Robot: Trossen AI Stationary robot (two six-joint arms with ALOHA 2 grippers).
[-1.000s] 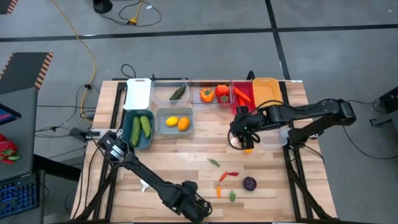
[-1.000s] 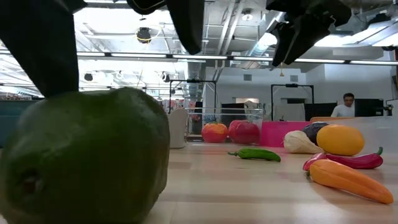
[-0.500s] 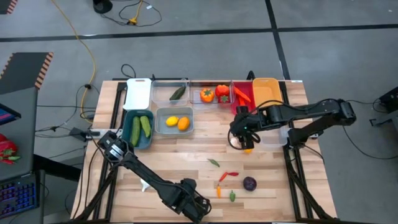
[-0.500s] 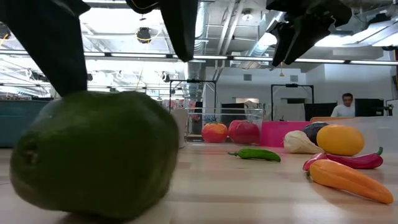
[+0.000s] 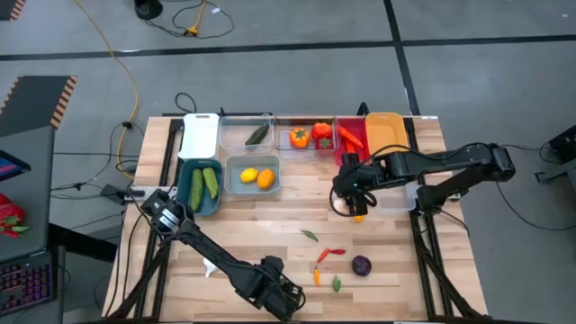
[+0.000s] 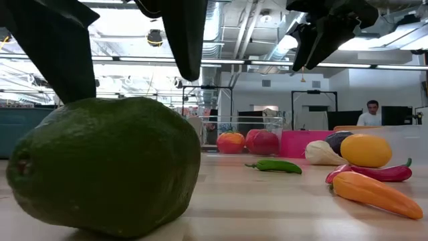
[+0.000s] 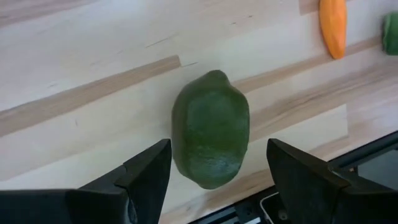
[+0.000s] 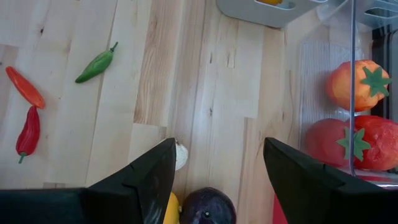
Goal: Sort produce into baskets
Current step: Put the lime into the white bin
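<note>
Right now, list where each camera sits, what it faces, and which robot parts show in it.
High view: overhead, straight down on the table; both arms show, left gripper at the near edge, right gripper by the baskets.
Low view: table height, facing the room; fingers hang over the green fruit.
Left wrist view: down past its open fingers onto the green fruit.
Right wrist view: down past its open fingers onto the purple ball.
Shared: the low and left wrist views both show the green fruit.

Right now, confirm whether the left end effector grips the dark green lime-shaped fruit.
No: the fruit lies on the wood, fingers apart.
</note>
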